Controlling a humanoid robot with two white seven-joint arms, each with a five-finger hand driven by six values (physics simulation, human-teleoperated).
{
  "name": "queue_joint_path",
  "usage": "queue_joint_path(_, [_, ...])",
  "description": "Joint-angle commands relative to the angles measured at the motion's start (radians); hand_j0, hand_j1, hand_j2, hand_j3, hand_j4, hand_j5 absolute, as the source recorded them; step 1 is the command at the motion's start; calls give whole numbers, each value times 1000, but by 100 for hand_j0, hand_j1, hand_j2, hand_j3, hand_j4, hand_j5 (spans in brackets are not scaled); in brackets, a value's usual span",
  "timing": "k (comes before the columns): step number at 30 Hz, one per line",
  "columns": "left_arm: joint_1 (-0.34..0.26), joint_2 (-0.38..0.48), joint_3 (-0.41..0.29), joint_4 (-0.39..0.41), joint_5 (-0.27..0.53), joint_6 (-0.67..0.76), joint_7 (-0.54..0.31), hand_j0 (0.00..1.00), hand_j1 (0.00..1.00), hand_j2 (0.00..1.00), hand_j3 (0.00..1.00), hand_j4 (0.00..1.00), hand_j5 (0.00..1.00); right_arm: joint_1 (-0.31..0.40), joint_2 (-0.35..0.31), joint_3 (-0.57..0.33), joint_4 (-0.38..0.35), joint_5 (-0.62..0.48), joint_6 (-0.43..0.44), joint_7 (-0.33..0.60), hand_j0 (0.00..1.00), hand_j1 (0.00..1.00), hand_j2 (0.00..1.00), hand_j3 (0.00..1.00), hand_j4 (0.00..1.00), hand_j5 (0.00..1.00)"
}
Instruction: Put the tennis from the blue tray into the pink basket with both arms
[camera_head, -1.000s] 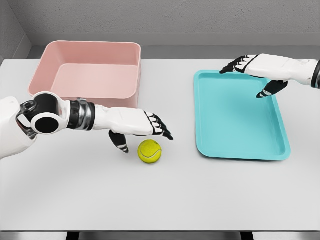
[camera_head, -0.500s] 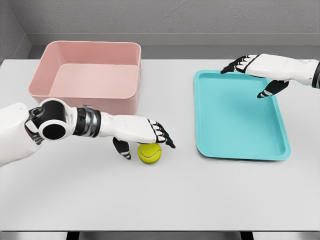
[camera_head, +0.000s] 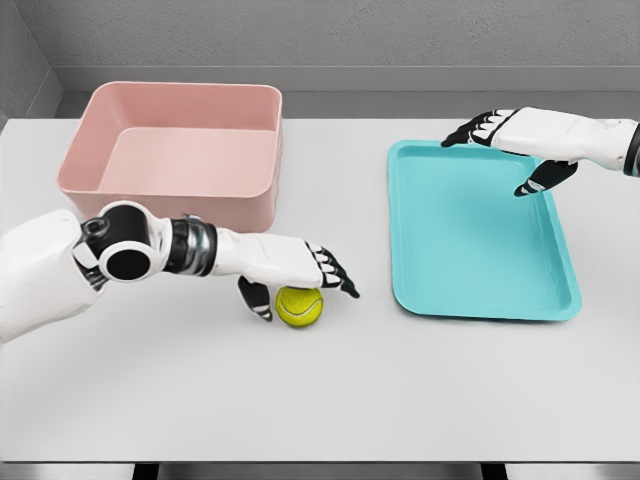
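The tennis ball sits on the white table, out in the open between the pink basket and the blue tray, nearer the basket's front right corner than the tray's left edge. My left hand is right over it, palm down, reaching in from the left with my forearm stretched low across the table in front of the basket. My fingers are spread and extend past the ball's top toward the tray, while my thumb hangs down beside the ball's left side, very close to it; I cannot tell whether it actually touches. Nothing is closed around the ball, so the hand is loose above it rather than gripping. My right hand is well apart from all this, hovering above the far right corner of the tray, its arm coming in from the right edge. Its fingers point left and are relaxed and slightly parted, the thumb dangling down over the tray's surface, and it holds nothing. The basket stands upright at the far left of the table.
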Motion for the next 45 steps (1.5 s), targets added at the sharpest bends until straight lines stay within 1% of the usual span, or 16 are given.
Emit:
queue_joint_path(1, [0, -6, 1, 1, 3, 1, 0, 100, 100, 100, 100, 100, 100, 0, 1, -1, 0, -6, 2, 0, 100, 100, 100, 100, 100, 100])
queue_joint_path(7, [3, -3, 1, 3, 1, 1, 0, 100, 100, 100, 100, 100, 100, 0, -1, -1, 0, -6, 2, 0, 100, 100, 100, 100, 100, 100])
queue_joint_path(8, [15, -3, 4, 4, 1, 1, 0, 100, 100, 100, 100, 100, 100, 0, -1, -1, 0, -6, 2, 0, 100, 100, 100, 100, 100, 100])
queue_joint_path(13, [18, -5, 3, 12, -9, 1, 0, 100, 100, 100, 100, 100, 100, -2, -2, -1, 0, -6, 2, 0, 100, 100, 100, 100, 100, 100])
queue_joint_path(15, [29, -6, 3, 12, -9, 1, 0, 100, 100, 100, 100, 100, 100, 0, -1, -1, 0, -6, 2, 0, 100, 100, 100, 100, 100, 100])
queue_joint_path(20, [31, -5, 3, 29, -12, 1, 0, 100, 100, 100, 100, 100, 100, 3, -2, -1, 2, -6, 2, 0, 100, 100, 100, 100, 100, 100])
queue_joint_path(30, [41, -6, 3, 29, -14, 1, 0, 99, 99, 99, 99, 99, 99, 3, -4, -1, 3, -6, 2, 0, 100, 100, 100, 100, 100, 100])
queue_joint_path(32, [41, -6, 3, 29, -12, 1, 0, 84, 84, 84, 84, 84, 84, 3, -4, -3, 3, -6, 2, 0, 100, 100, 100, 100, 100, 100])
queue_joint_path(36, [41, -6, 3, 30, -11, 0, 0, 63, 63, 63, 63, 63, 63, 3, -4, -3, 3, -8, 2, 0, 100, 100, 100, 100, 100, 100])
queue_joint_path(38, [41, -6, 4, 32, -11, 0, 0, 57, 57, 57, 57, 57, 57, 5, -4, -7, 3, -6, 2, 0, 100, 100, 100, 100, 100, 100])
queue_joint_path(45, [44, -5, 6, 33, -9, -3, 0, 53, 53, 53, 53, 53, 53, 5, -2, -7, 3, -6, 2, 0, 100, 100, 100, 100, 100, 100])
